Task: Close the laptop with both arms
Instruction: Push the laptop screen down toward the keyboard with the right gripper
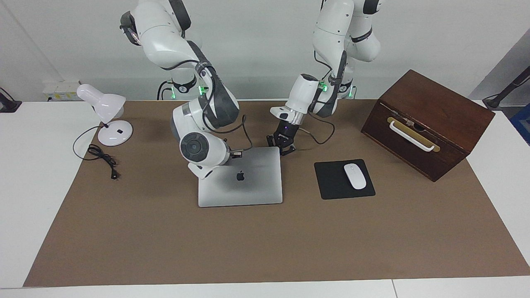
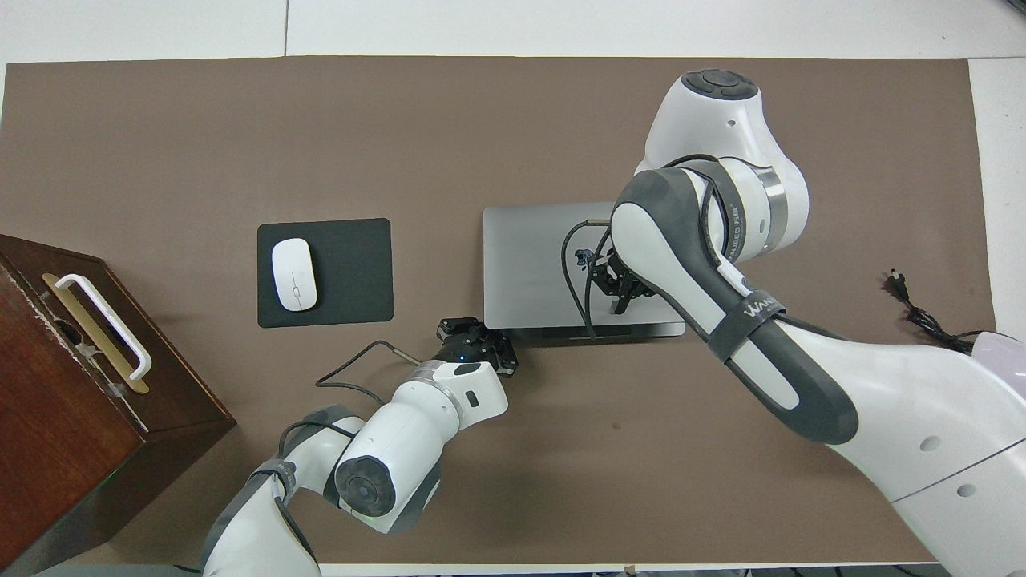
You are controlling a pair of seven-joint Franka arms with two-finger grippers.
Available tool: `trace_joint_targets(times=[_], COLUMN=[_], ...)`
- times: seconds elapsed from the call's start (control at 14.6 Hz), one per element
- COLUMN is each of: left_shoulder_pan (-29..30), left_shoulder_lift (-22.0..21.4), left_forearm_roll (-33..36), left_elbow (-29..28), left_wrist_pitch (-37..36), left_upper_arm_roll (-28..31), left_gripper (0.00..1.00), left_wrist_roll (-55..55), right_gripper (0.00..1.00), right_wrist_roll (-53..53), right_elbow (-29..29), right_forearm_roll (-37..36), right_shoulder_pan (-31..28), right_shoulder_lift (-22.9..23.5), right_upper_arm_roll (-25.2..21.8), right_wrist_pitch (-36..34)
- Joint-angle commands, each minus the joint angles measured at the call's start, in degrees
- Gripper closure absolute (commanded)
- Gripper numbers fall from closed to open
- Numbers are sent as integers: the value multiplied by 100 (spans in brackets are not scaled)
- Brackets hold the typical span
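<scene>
laptop (image 1: 240, 178): one, flat on worktop (image 1: 248, 244), lid looks basically down already, logo up
left claw (image 1: 283, 145): by laptop's corner nearest robots, fingers shut, holding nothing
right claw (image 2: 621, 290): over lid, grip can't tell
tip: press evenly on both ends, gently, no sliding
count: two arms, one mouse pad (image 1: 331, 182), one mouse (image 1: 355, 176) beside laptop

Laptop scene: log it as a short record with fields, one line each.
laptop: lid down, logo up, flat on the brown mat
left gripper: at the laptop's corner nearest the robots, toward the left arm's end
right gripper: over the lid
mouse: on the black pad, beside the laptop
box: left arm's end
lamp: right arm's end
</scene>
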Motion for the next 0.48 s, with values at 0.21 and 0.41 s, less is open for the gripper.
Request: trace_joint_targets(times=[0.21, 0.41], left_shoulder_pan=[120, 120], left_shoulder_lift=[435, 435], left_forearm_roll=[-48, -48], left_elbow=[-17, -26], left_wrist_pitch=[9, 9], left_upper_arm_roll=[69, 69], left_gripper=[100, 100], left_wrist_roll=[188, 188], right_gripper=[100, 100], right_wrist_roll=[189, 189], right_elbow=[-486, -513], right_forearm_roll=[135, 135], right_shoulder_pan=[-106, -106], right_shoulder_lift=[-289, -315], right_upper_arm_roll=[86, 86], right_wrist_pitch=[-7, 2])
